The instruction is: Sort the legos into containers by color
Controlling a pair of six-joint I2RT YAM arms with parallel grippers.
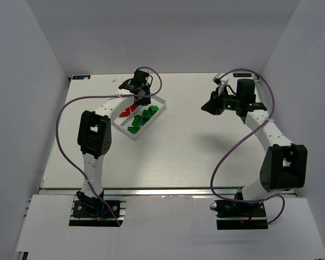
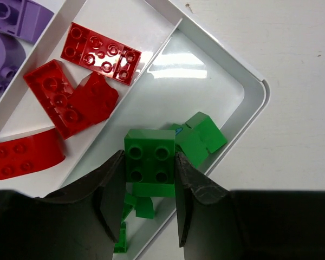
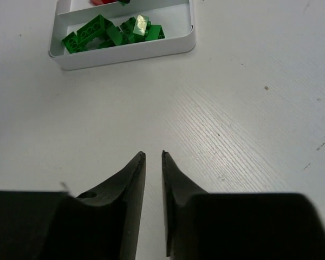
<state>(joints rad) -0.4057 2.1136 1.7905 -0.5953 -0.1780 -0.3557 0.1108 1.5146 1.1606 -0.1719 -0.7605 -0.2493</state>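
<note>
My left gripper (image 1: pixel 142 96) hangs over the white tray (image 1: pixel 131 135) and is shut on a green 2x2 brick (image 2: pixel 149 156), held above the tray's green compartment (image 2: pixel 227 81). Several green bricks (image 2: pixel 200 138) lie in that compartment below it. Several red bricks (image 2: pixel 100 53) lie in the middle compartment and purple ones (image 2: pixel 11 21) in the far one. My right gripper (image 1: pixel 208 106) is off to the right of the tray, above bare table; its jaws (image 3: pixel 154 154) are nearly together and hold nothing. The right wrist view shows the tray (image 3: pixel 124 54) with green bricks (image 3: pixel 114 32).
The tray sits angled at the back left of the white table (image 1: pixel 195 151). White walls enclose the table at the back and on both sides. No loose bricks show on the table.
</note>
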